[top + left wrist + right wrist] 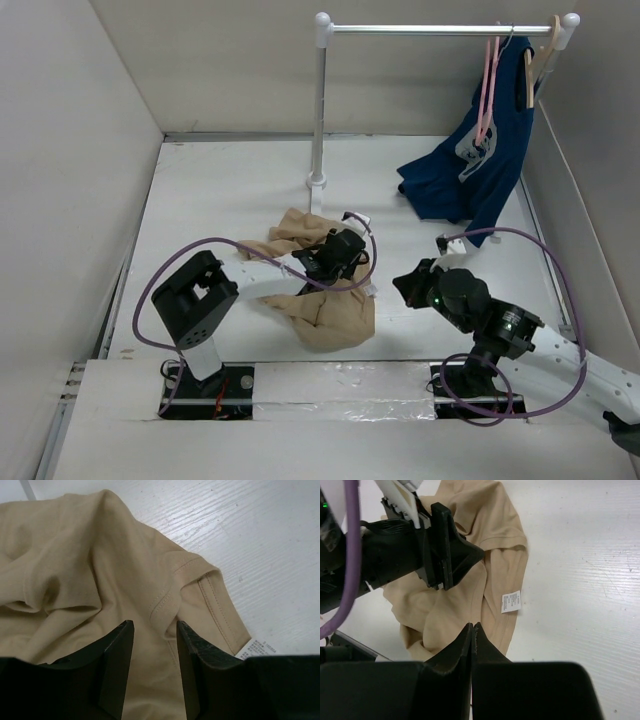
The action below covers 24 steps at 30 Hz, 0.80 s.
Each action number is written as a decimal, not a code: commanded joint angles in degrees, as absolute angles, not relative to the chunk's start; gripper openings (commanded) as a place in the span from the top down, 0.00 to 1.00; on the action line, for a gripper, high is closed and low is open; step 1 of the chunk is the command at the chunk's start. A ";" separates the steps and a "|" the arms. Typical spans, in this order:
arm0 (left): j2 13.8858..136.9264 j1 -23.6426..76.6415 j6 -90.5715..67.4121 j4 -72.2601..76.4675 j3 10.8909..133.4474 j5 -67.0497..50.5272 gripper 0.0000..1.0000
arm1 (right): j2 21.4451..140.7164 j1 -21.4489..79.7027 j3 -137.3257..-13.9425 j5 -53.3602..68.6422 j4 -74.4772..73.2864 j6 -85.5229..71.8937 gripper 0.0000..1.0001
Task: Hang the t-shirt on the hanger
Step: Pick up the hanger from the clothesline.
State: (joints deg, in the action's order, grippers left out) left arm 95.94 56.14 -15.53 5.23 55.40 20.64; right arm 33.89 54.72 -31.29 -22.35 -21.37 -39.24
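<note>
The tan t-shirt lies crumpled on the table in the middle. My left gripper is low over it and open, with a seamed fold of the shirt between its fingers; the gripper's midpoint is over the fabric. My right gripper is shut and empty, just right of the shirt; in its own view the tips point at the shirt's edge. The pink hanger hangs bare on the rail at the back right.
A dark blue t-shirt hangs from a wooden hanger on the same rail and drapes onto the table. The rail's white post stands behind the tan shirt. A white care label lies at the shirt's edge. Walls enclose the table.
</note>
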 commanded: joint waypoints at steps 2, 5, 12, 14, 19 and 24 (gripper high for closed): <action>97.47 56.25 -13.89 6.59 57.75 22.94 0.66 | 32.17 54.40 -32.61 -22.59 -22.15 -38.41 1.00; 98.17 56.25 -13.97 7.12 58.09 22.24 0.68 | 31.99 54.40 -32.52 -22.94 -22.50 -38.58 1.00; 99.58 56.25 -13.10 8.00 59.06 22.15 0.70 | 32.96 54.40 -32.87 -22.24 -22.06 -38.41 1.00; 99.75 55.64 -12.92 8.70 59.24 21.97 0.76 | 33.05 54.40 -33.05 -21.89 -21.62 -37.97 1.00; 100.02 55.11 -12.74 10.63 59.24 21.36 0.86 | 33.57 54.40 -34.45 -22.32 -21.09 -37.18 0.96; 98.88 55.11 -13.80 11.24 59.07 19.35 1.00 | 34.71 54.40 -37.00 -23.64 -19.69 -35.16 0.77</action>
